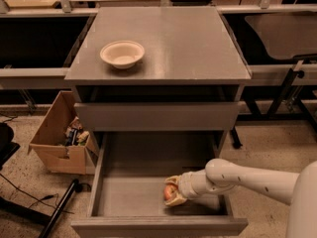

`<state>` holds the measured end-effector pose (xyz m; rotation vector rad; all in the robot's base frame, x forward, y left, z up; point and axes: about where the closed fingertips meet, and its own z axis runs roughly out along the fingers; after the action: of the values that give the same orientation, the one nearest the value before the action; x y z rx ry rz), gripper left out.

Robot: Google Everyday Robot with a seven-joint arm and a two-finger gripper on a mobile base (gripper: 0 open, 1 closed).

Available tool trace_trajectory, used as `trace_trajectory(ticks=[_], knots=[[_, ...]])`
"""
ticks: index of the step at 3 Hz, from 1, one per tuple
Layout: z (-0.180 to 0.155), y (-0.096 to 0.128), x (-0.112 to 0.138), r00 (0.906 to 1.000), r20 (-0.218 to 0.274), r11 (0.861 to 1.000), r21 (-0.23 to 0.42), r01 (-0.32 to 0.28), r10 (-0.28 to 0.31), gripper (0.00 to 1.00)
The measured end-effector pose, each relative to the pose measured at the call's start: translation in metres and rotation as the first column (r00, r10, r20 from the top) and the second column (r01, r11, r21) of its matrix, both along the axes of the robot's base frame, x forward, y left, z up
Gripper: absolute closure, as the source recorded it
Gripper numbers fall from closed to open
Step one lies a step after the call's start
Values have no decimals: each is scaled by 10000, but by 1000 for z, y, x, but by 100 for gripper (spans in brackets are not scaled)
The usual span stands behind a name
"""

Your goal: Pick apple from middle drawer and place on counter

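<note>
The middle drawer (129, 197) is pulled wide open below the cabinet. The apple (170, 193), small and red with yellowish patches, sits on the drawer floor near the front right. My gripper (172, 192) reaches in from the right on a white arm, with one finger above and one below the apple, closed around it. The counter (183, 38) is the flat grey cabinet top above.
A cream bowl (122, 53) stands on the counter's left side. A shallower grey drawer front (158, 115) sits above the open drawer. An open cardboard box (59, 138) with clutter stands on the floor at left. Wooden benches run along the back.
</note>
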<state>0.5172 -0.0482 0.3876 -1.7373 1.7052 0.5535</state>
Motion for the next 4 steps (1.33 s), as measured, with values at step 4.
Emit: trace_trajectory(ticks=[4], knots=[[286, -171, 24, 9630, 2578, 9964, 533, 665, -781, 100]])
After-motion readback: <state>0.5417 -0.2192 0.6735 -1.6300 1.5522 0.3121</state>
